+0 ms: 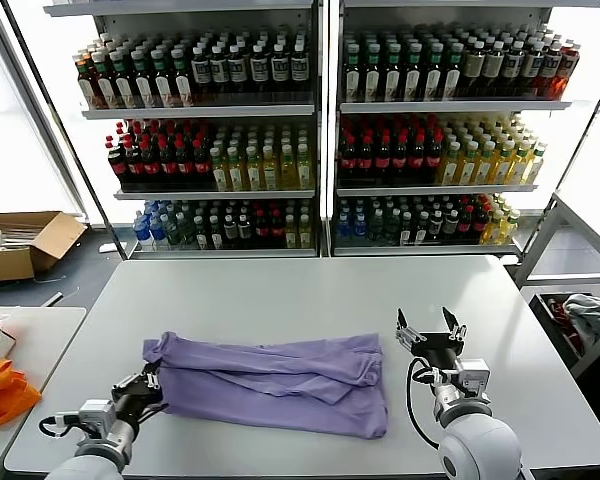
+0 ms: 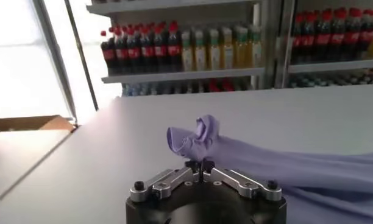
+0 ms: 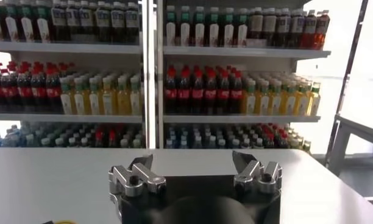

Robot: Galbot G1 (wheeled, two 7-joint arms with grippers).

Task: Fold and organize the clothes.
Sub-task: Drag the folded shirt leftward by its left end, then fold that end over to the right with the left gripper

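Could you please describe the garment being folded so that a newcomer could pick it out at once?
Look at the grey table in front of the drink shelves. On its near half lies the T-shirt, folded into a long band between the left tool, shut at its end, and the open right tool. It is the only lavender cloth; the orange bag sits on a side table.

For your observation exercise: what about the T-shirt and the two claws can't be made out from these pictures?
- T-shirt: any print, hidden in its folds, head view.
- Left claw: shut at the shirt's edge; whether it pinches cloth is unclear.
- Right claw: open; right wrist view shows no shirt.
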